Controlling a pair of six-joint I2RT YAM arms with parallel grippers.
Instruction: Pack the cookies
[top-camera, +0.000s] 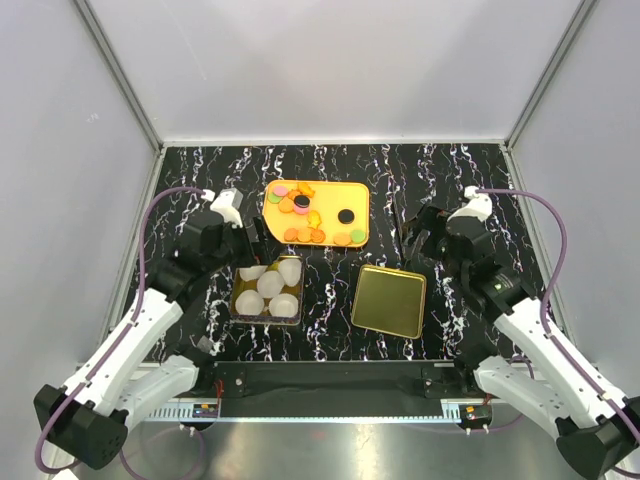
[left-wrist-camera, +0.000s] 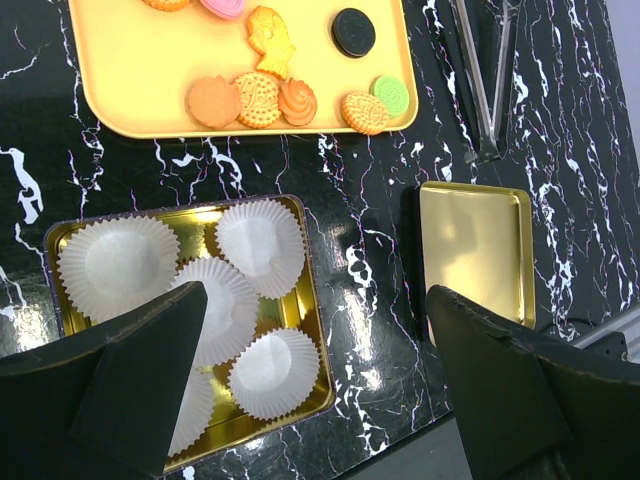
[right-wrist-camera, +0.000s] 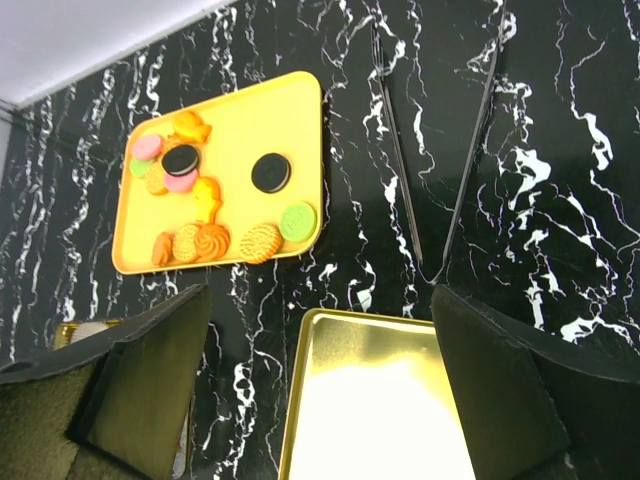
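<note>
Left pincer (left-wrist-camera: 315, 330) and right pincer (right-wrist-camera: 320, 300) are both spread, nothing held. Under the left one: tin (left-wrist-camera: 60, 240) of paper cups (left-wrist-camera: 258, 243) (all look empty). Beyond it, cookies (left-wrist-camera: 262, 98) lie flat on the tray (left-wrist-camera: 150, 70), several touching. Likely light, stiff, brittle. Pinch gently across opposite edges and pick an isolated one first, since fingers may skid on the tray.

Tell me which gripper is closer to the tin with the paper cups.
Left. The left gripper is above the far edge of the tin; the right gripper is off to the right, past the lid.
</note>
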